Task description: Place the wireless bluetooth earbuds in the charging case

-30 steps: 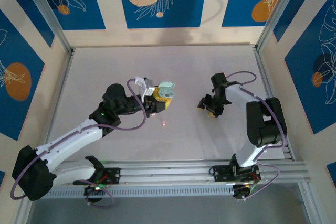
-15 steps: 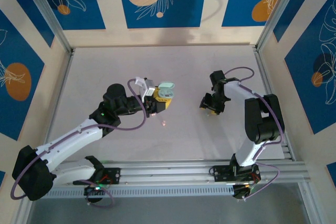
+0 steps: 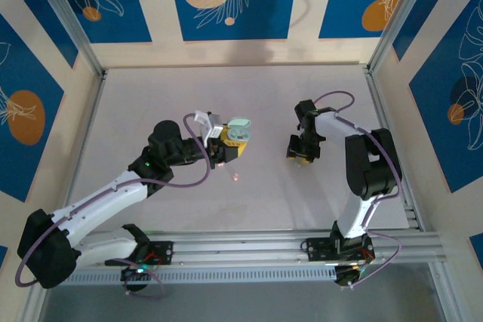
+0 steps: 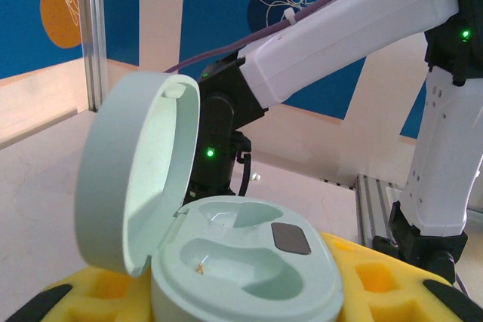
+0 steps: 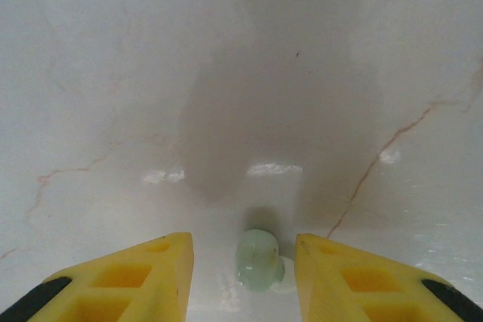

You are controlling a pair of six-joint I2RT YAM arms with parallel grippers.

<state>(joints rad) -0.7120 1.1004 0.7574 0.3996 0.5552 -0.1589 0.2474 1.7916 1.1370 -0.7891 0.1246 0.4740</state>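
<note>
My left gripper [image 3: 229, 148] is shut on the pale teal charging case [image 3: 239, 132], gripping its base between yellow fingers [image 4: 392, 284]. In the left wrist view the case [image 4: 249, 269] has its lid [image 4: 139, 179] swung up, and both moulded wells are empty. My right gripper [image 3: 299, 157] points down at the table right of centre. It is open, and a small pale teal earbud [image 5: 259, 260] lies on the table between its yellow fingers [image 5: 143, 277]. A gap shows on each side of the bud.
A tiny pinkish speck [image 3: 236, 177] lies on the pale marble table [image 3: 249, 201] just in front of the left gripper. Metal frame rails [image 3: 392, 141] run along the table's sides, and the base rail [image 3: 249, 250] crosses the near edge.
The right arm's elbow and forearm have swung back and to the left, while its gripper stays over the same spot. The left arm and the case have not moved.
</note>
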